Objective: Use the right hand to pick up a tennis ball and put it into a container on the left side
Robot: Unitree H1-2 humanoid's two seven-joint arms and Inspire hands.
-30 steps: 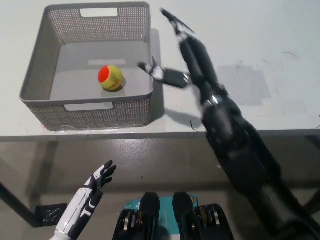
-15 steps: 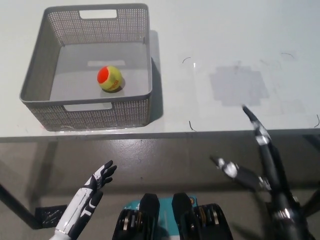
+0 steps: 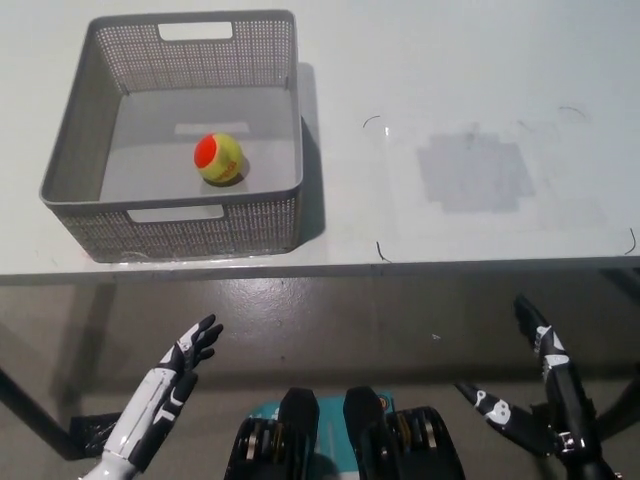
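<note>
head view:
ball: tennis ball [image 3: 220, 158], yellow with an orange patch, lies on the floor of the container, near its middle and slightly toward the front wall.
container: grey mesh basket [image 3: 255, 226] on the white table [image 3: 450, 90], at the table's left part, its front wall close to the near edge.
right hand: black right hand [image 3: 530, 395] at the lower right, below the table edge and off the table; fingers spread apart, holding nothing.
ball vs fingers: ball is well apart from the right hand's fingers, up and to the left across the table edge; no contact.
left hand: white left hand [image 3: 170, 372] rests at the lower left, below the table; fingers spread, holding nothing.
table: a grey patch [image 3: 472, 172] on the surface right of the container.
</note>
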